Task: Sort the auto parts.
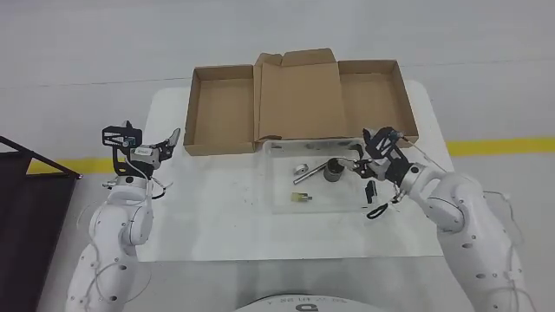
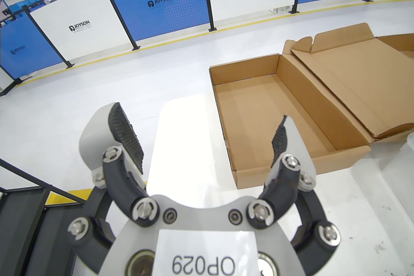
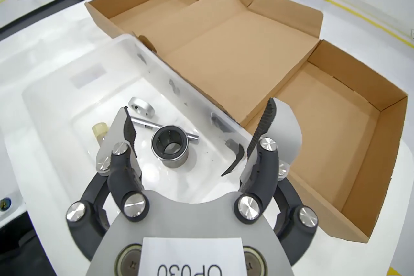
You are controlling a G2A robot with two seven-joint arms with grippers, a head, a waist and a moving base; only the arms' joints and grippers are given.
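1. The left gripper (image 2: pixel 202 122) was held wide open and empty above the left edge of the white table (image 2: pixel 187 157). Nothing was touched by its ribbed pads (image 2: pixel 124 131).
2. The right gripper (image 3: pixel 199 110) was also spread wide, with nothing gripped. It was poised over the right end of the clear plastic tray (image 3: pixel 48 89), apart from the parts below.
3. The auto parts were found lying in that tray. A dark-bored metal bushing (image 3: pixel 170 148) stood upright beneath the right gripper, and a thin steel rod (image 3: pixel 145 123) lay just behind it. A flat metal collar (image 3: pixel 141 106) and a small yellowish plastic piece (image 3: pixel 99 130) were set near the rod's other end.
4. From the top view, the tray (image 1: pixel 286 204) was placed mid-table, just in front of the boxes. The bushing (image 1: pixel 333 171), the rod (image 1: pixel 305 173) and the yellowish piece (image 1: pixel 300 197) could be made out there, while the collar was hard to separate from the rod.
5. A black curved piece (image 3: pixel 234 160) was seen by the tray's wall, partly covered by a finger. It could not be told whether it lay inside the tray.
6. Beyond the tray, a left cardboard box (image 2: pixel 275 115) and a right cardboard box (image 3: pixel 339 135) stood open, with cardboard flaps (image 1: pixel 299 95) folded between them. The right box was cut off in the left wrist view.
7. Farthest off, blue and white fence panels (image 2: pixel 168 8) were visible.
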